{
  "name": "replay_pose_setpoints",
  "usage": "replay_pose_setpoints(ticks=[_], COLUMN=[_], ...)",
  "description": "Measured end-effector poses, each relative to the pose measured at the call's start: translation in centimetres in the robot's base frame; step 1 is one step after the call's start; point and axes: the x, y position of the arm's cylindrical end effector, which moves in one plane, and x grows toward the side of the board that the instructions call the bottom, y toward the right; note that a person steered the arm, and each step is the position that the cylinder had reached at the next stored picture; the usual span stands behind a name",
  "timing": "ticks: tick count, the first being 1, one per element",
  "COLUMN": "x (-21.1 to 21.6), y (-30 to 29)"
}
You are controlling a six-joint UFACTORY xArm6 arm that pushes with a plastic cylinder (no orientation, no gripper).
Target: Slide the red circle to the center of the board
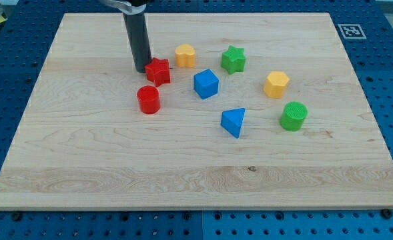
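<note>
The red circle (148, 100) is a short red cylinder standing left of the board's middle. My tip (142, 70) is above it toward the view's top, a little to the left, and does not touch it. The tip stands right beside the left side of a red star block (158, 71), touching or nearly touching it. The dark rod rises from the tip to the view's top edge.
A yellow block (185, 55), a green star (233, 59), a blue cube (206, 84), a yellow hexagon (276, 85), a blue triangle (233, 121) and a green cylinder (293, 116) lie right of the red blocks. The wooden board (83, 180) sits on a blue perforated table.
</note>
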Motion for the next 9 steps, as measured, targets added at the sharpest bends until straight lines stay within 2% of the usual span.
replay_pose_setpoints(ticks=[1,2,4,6,9], x=[-1.8,-6.2,-6.6,-3.1,6.8], y=[-3.1,-7.0,-7.2,-5.4,-0.6])
